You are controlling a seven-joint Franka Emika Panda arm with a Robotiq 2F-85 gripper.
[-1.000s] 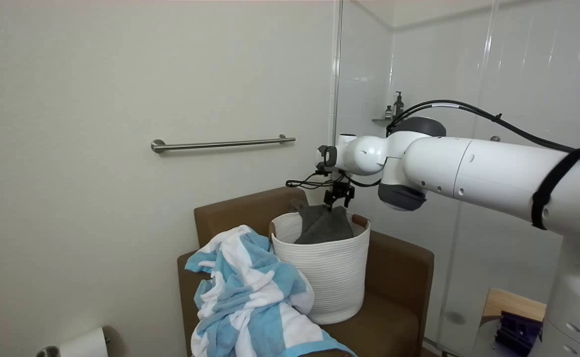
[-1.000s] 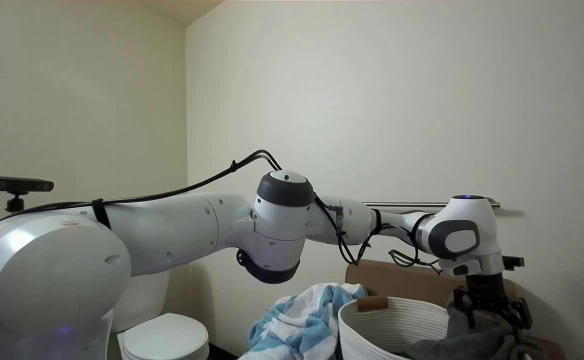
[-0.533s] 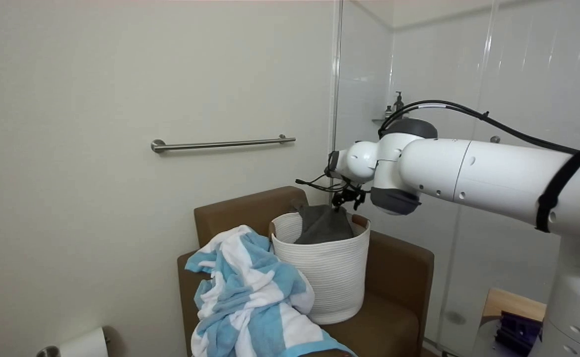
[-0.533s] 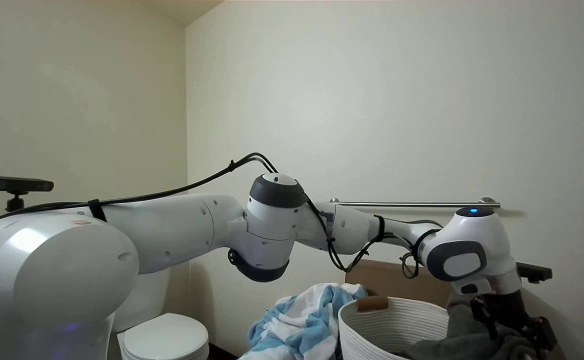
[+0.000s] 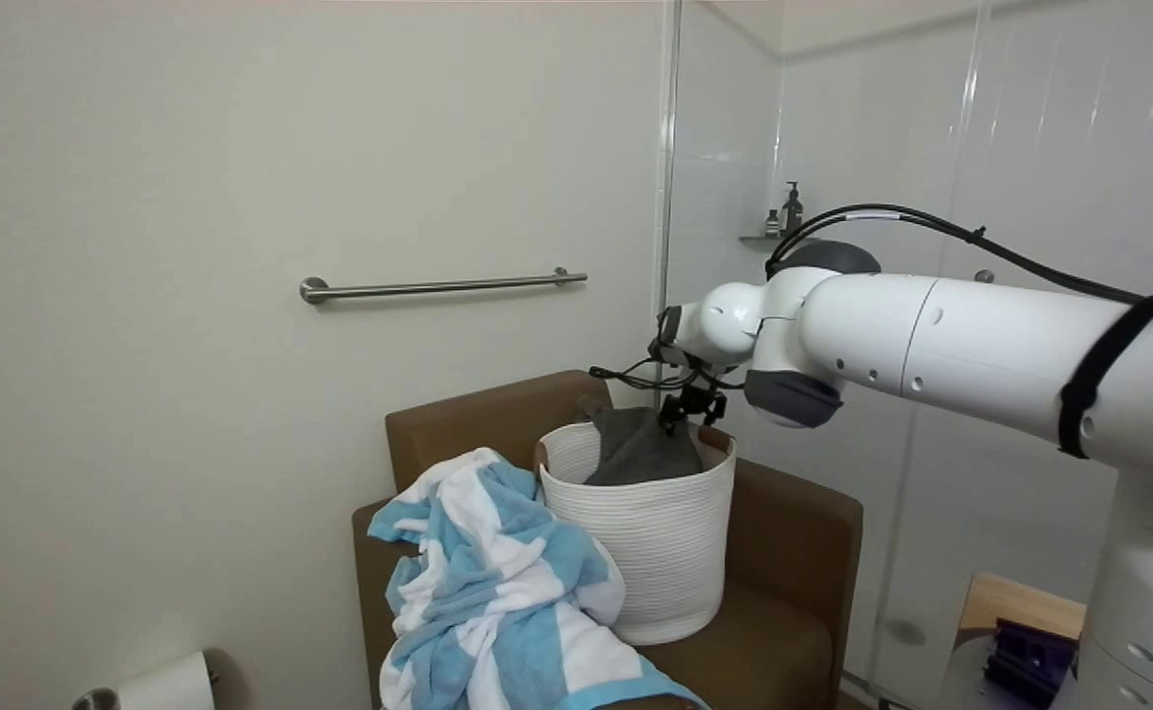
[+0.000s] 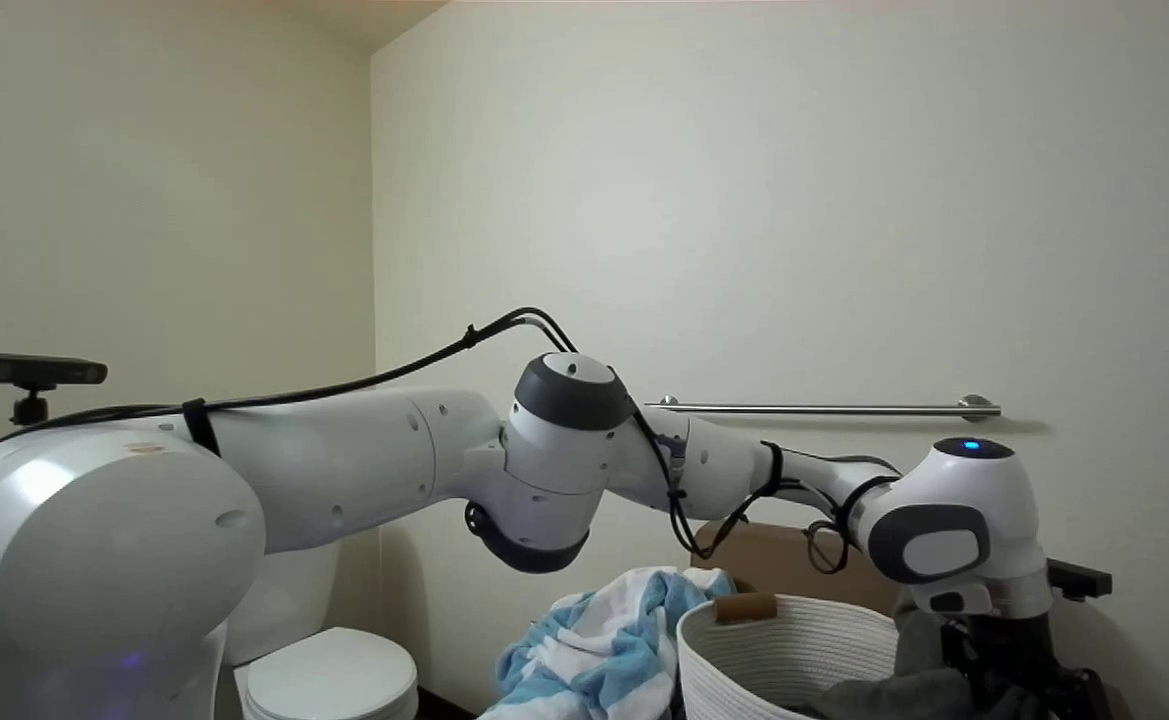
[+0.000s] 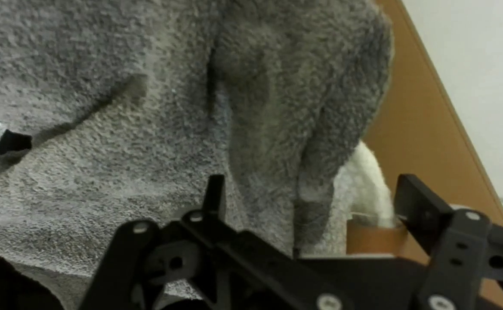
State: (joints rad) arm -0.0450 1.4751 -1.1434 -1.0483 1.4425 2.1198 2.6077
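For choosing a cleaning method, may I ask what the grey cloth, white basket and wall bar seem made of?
Grey cloth: matte pile fabric, perhaps cotton; short fibres show close up.
White basket: matte coiled rope, probably cotton; fine horizontal ridges ring its wall.
Wall bar: satin metal, perhaps stainless steel; silvery with a soft sheen.

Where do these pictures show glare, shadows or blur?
In an exterior view, the shower shows pale vertical streaks of glare; in an exterior view, the white arm has a bright shine at its thick end, and the metal bar throws a soft shadow on the wall; in the wrist view, the grey towel shows its fuzz clearly, but the brown patch past the open hand looks blurred.
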